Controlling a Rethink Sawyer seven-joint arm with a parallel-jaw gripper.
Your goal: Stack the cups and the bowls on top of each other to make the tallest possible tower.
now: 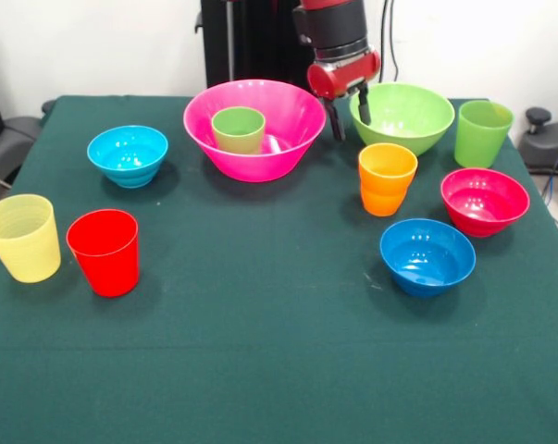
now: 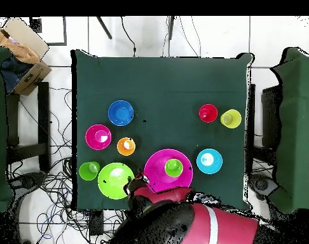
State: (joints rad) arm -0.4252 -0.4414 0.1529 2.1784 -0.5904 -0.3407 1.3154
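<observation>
Ten pieces on the green-clothed surface (image 1: 260,351), only one nested so far: small green plastic cup (image 1: 239,129) sits upright inside the large pink plastic bowl (image 1: 288,139), off to one side of its floor. That's the tower base, two items high.

Step in hand looks like picking the medium lime green plastic bowl (image 1: 410,118). Pincer (image 1: 350,116) hangs at its rim, one finger outside the wall, one inside, jaws parted and straddling the edge, nothing gripped yet. Next move likely calls for closing on the rim, lifting clear, and centring the bowl over the green cup; thin curved wall, may tilt in the grip.

Rest loose and apart: orange plastic cup (image 1: 387,178), taller lime green cup (image 1: 482,133), magenta small bowl (image 1: 484,200), darker blue small bowl (image 1: 427,254), light blue small bowl (image 1: 128,154), red plastic cup (image 1: 104,251), pale yellow cup (image 1: 22,237). All upright, mouths up, glossy.
</observation>
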